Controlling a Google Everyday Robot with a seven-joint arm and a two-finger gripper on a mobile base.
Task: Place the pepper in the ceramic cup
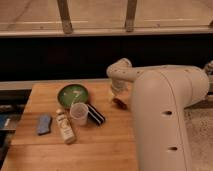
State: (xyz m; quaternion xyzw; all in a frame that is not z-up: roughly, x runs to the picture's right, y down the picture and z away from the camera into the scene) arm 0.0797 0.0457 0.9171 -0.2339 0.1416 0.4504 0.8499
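Camera view: ceramic cup [79,113] upright; pepper [120,104] outside, by gripper [118,96] rightward.

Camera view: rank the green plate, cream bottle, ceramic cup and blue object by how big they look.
1. green plate
2. cream bottle and ceramic cup: too close to rank; the bottle is longer, the cup wider
3. blue object
The tool is right of the plate, over the table.
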